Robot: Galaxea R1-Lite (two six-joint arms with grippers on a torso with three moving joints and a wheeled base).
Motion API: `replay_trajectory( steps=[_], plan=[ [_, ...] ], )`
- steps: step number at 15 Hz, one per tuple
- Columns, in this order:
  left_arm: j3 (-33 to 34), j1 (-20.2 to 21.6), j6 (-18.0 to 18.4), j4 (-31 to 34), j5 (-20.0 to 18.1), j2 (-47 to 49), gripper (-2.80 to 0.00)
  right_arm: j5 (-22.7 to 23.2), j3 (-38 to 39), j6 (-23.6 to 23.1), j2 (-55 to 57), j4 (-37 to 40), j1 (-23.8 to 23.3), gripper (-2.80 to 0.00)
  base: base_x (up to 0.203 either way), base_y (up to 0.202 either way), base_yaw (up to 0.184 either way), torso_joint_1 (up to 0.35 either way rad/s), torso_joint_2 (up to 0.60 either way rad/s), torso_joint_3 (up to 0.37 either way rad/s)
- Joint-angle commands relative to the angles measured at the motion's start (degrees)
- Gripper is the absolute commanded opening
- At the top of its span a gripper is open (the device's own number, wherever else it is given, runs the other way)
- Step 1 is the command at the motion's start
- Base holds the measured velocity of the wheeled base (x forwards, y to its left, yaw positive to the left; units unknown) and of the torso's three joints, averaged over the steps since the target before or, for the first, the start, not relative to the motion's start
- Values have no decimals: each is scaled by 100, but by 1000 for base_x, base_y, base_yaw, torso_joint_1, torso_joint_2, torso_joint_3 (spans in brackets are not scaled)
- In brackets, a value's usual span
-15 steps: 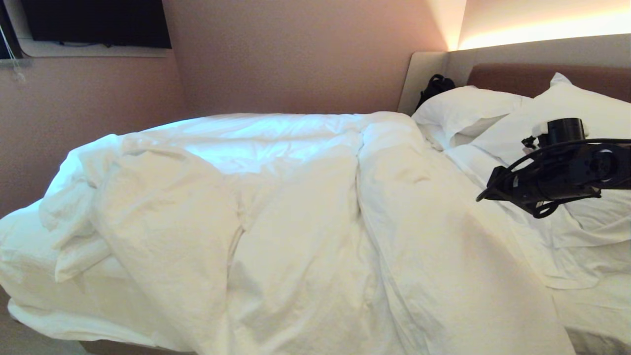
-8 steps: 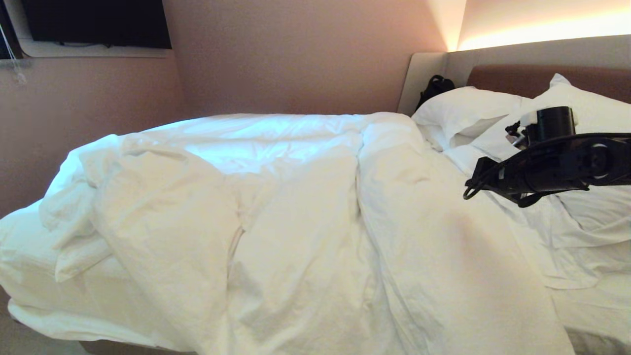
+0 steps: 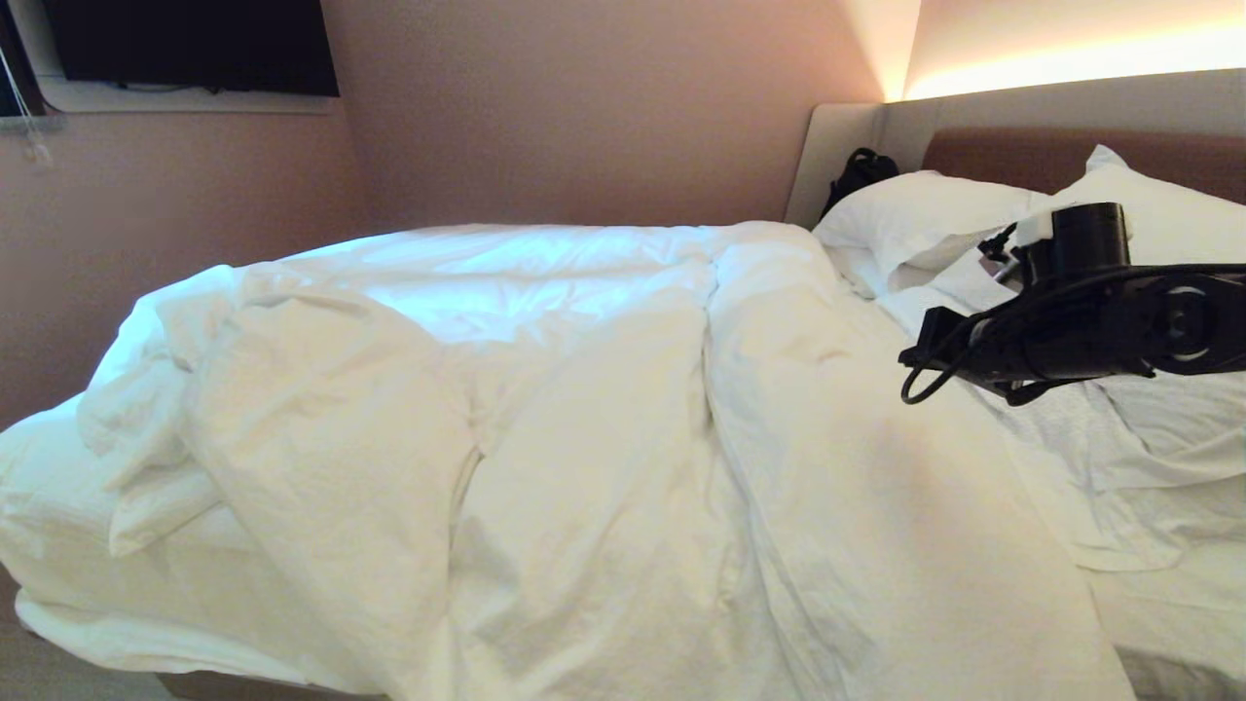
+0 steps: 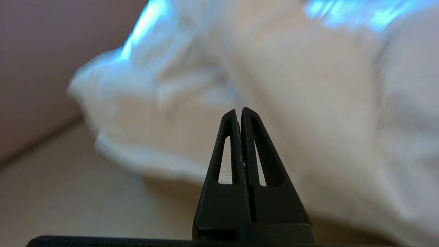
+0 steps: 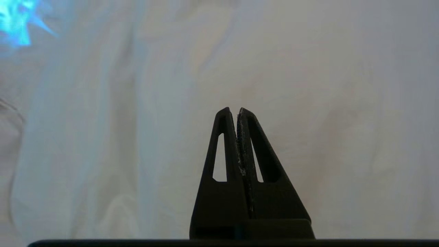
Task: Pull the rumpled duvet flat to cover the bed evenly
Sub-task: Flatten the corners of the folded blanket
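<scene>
1. Nearest, the duvet (image 3: 545, 438) lies heaped in long ridges running from the foot of the bed (image 3: 58, 545) toward the headboard.
2. The left claw (image 4: 239, 113), pinched closed and empty, faces the duvet's bunched foot-end corner, just short of it.
3. Farther up, the right claw (image 5: 237, 111), also closed and empty, hangs above the duvet beside the pillows (image 3: 925, 219); I'd judge the left nearer an edge.

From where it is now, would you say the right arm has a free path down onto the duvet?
Probably yes. The right gripper hangs in open air above the duvet, jaws shut and empty, beside the pillows. Nothing lies between; it must open first.
</scene>
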Motion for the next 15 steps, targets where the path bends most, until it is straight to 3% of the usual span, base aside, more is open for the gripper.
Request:
replay_trajectory(
  steps=[1,2,4,7,9,12,15],
  plan=[
    [207,2,-1,-401,-145,7,-280,21,21,28,-179,-83,-89,-280,0,0,0,0,0,0],
    [209,2,-7,-391,-225,8,-280,35,21,29,-181,-92,-137,-280,0,0,0,0,0,0],
    [209,2,22,-297,-799,2,-280,49,21,29,-189,-83,-196,-280,0,0,0,0,0,0],
    [200,2,105,-84,-996,-1,-280,40,21,29,-233,-83,-204,-280,0,0,0,0,0,0],
    [203,0,235,194,-1351,5,-280,40,22,29,-251,-88,-213,-280,0,0,0,0,0,0],
    [209,-4,179,276,-1417,2,-280,58,12,29,-295,-92,-298,-280,0,0,0,0,0,0],
    [143,-6,159,878,-1633,8,-280,58,12,29,-295,-117,-322,-280,0,0,0,0,0,0]
  ],
)
